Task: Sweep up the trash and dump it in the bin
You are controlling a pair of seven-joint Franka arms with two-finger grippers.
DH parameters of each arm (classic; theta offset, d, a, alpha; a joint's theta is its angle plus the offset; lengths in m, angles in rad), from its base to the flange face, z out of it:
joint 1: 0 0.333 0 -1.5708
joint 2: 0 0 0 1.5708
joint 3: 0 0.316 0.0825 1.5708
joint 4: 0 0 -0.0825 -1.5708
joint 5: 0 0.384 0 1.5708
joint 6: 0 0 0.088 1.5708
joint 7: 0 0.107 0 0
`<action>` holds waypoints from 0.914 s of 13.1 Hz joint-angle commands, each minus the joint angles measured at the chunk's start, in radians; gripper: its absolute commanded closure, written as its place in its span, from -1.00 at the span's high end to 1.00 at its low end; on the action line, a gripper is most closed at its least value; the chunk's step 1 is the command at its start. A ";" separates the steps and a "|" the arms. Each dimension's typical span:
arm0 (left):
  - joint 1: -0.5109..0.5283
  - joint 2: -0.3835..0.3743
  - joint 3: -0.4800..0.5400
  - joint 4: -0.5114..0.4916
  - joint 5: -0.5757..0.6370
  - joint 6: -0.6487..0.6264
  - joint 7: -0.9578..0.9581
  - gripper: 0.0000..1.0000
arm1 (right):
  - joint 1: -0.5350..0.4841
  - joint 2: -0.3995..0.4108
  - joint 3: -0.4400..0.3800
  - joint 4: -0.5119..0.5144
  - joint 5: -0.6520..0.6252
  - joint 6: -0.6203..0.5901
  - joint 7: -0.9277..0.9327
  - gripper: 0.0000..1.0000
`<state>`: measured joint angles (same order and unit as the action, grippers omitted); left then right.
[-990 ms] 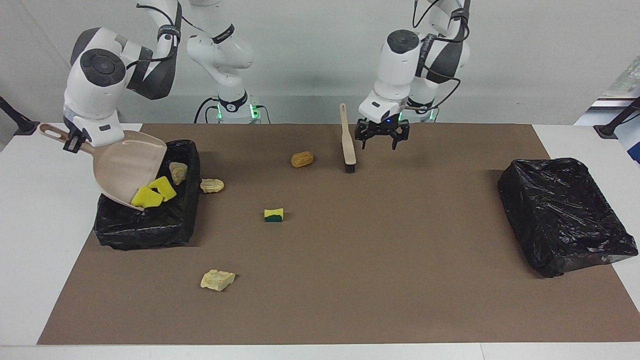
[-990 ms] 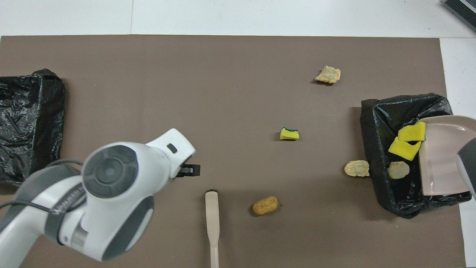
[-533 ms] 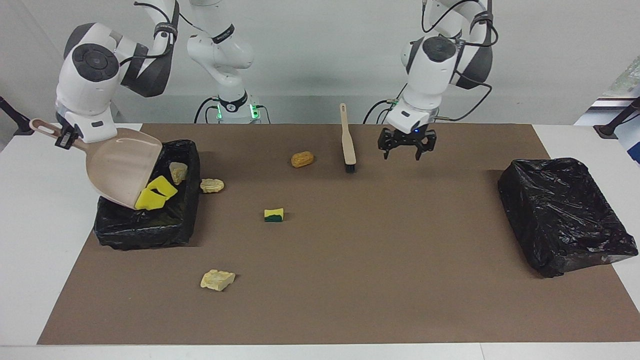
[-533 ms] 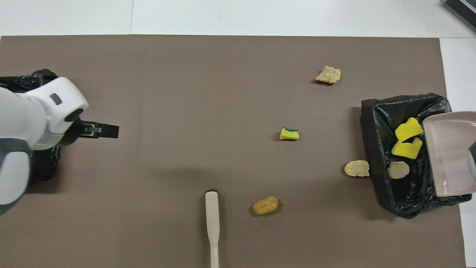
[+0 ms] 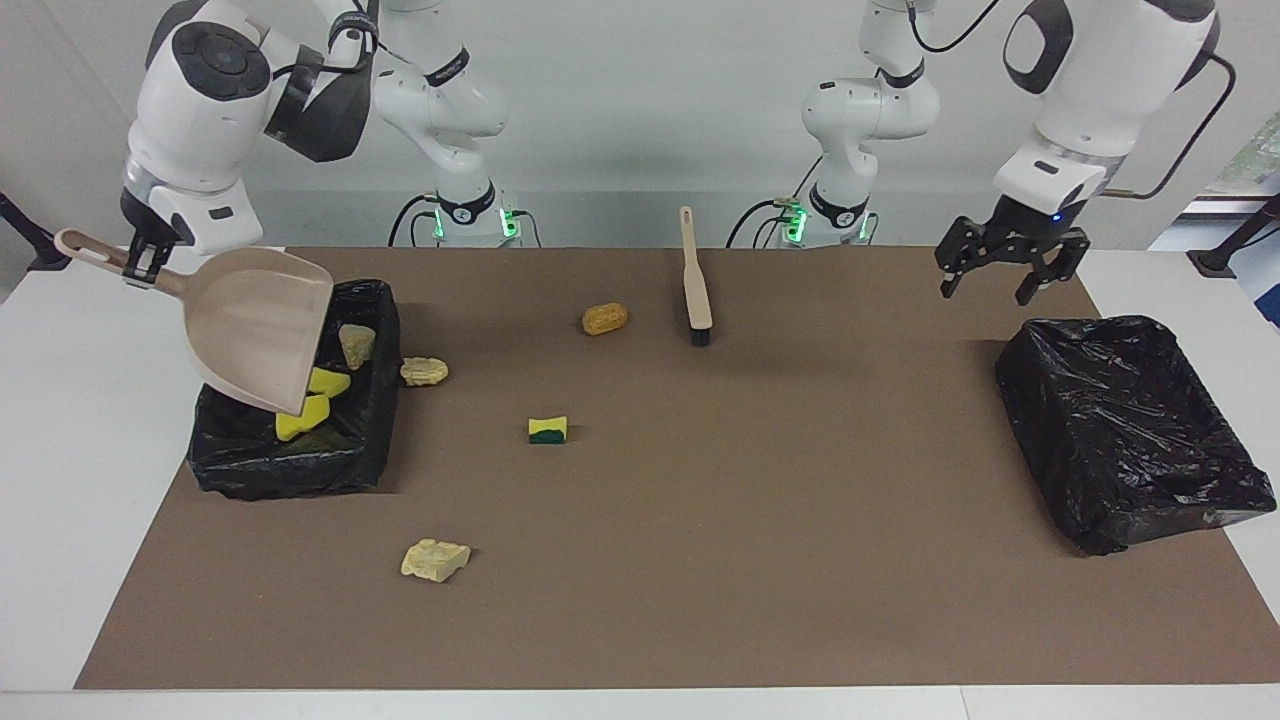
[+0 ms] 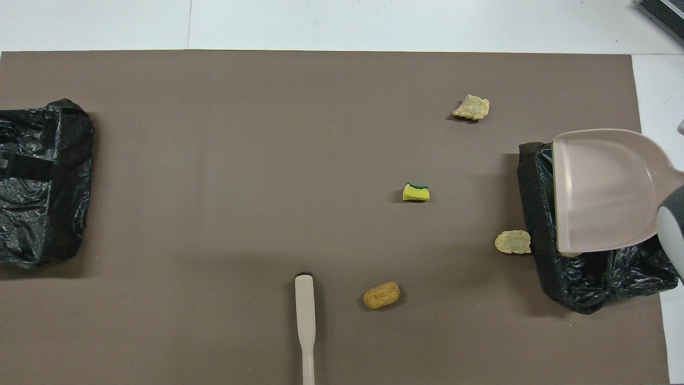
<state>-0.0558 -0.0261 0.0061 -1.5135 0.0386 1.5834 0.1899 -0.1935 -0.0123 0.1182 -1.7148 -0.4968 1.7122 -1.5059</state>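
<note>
My right gripper [image 5: 141, 266] is shut on the handle of the beige dustpan [image 5: 257, 331], which hangs tilted over the black bin [image 5: 372, 440] at the right arm's end. Two yellow sponge pieces [image 5: 304, 417] and a pale chunk [image 5: 355, 343] lie in that bin. From above, the dustpan [image 6: 604, 192] hides them. On the mat lie a pale chunk [image 5: 424, 371] beside the bin, a golden roll [image 5: 605, 319], a yellow-and-green sponge [image 5: 547, 429] and another pale chunk [image 5: 435, 559]. My left gripper [image 5: 986, 288] hangs open and empty over the mat's corner at the left arm's end.
The brush [image 5: 695, 282] lies on the mat close to the robots, bristles pointing away from them. A second black-lined bin [image 5: 1130, 430] stands at the left arm's end, just below the left gripper. The brown mat covers most of the white table.
The left gripper swung away from the brush toward the left arm's end. The right gripper lifted and tipped the dustpan, and both yellow sponge pieces slid off it into the bin.
</note>
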 commanded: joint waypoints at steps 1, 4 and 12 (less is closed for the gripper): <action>-0.006 0.064 0.005 0.107 0.026 -0.065 0.016 1.00 | 0.031 -0.023 0.024 -0.025 0.107 -0.026 0.206 -1.00; -0.004 0.048 0.005 0.096 0.017 -0.066 0.010 1.00 | 0.123 -0.012 0.026 -0.040 0.200 -0.054 0.535 -1.00; -0.009 0.037 0.008 0.090 0.021 -0.074 0.008 1.00 | 0.394 0.138 0.026 -0.037 0.385 0.073 1.412 -1.00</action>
<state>-0.0560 0.0103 0.0081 -1.4446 0.0432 1.5341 0.1918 0.1522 0.0947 0.1497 -1.7652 -0.1447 1.7508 -0.2450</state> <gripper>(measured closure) 0.000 0.683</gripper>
